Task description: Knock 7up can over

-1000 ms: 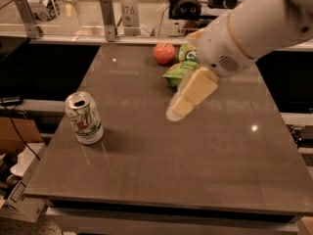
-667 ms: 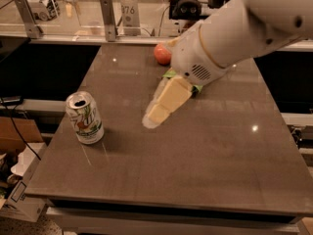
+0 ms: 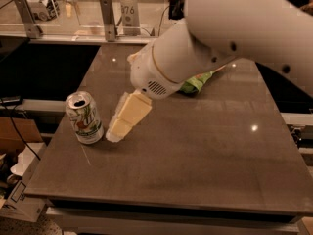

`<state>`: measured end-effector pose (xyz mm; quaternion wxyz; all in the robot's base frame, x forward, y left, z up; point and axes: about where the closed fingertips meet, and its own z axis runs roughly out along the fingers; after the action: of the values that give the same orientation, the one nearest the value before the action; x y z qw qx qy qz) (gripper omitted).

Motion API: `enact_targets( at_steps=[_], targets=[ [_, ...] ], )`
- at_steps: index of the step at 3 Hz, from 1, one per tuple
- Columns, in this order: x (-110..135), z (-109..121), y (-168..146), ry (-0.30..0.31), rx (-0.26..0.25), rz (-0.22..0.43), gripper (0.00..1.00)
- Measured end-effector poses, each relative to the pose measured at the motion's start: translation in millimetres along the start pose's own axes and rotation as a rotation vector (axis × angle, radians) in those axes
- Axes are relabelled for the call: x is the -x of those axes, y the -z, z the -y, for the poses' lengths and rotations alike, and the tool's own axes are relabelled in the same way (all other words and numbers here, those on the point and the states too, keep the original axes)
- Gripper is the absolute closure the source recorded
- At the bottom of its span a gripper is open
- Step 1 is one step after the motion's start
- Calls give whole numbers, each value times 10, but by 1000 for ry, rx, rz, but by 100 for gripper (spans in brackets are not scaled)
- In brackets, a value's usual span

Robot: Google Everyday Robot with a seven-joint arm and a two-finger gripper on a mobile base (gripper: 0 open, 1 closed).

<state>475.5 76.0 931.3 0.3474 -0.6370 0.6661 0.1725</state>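
One gripper (image 3: 115,133), angled down with its tips low over the table (image 3: 195,160). Fingers (image 3: 128,112) are wide open, holding nothing. One 7up can (image 3: 84,117), upright, just beside the fingertips on their camera-left side, near the table's left edge. Can't tell if they're touching. One green chip bag (image 3: 197,82), well behind the fingers toward the far side and mostly hidden by the arm (image 3: 220,33).
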Motion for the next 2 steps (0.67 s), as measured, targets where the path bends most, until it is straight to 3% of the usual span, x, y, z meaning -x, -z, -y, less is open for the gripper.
enact_targets(
  at_steps=[2],
  targets=[
    [199,-71,-500,24,50,26,0]
  ],
)
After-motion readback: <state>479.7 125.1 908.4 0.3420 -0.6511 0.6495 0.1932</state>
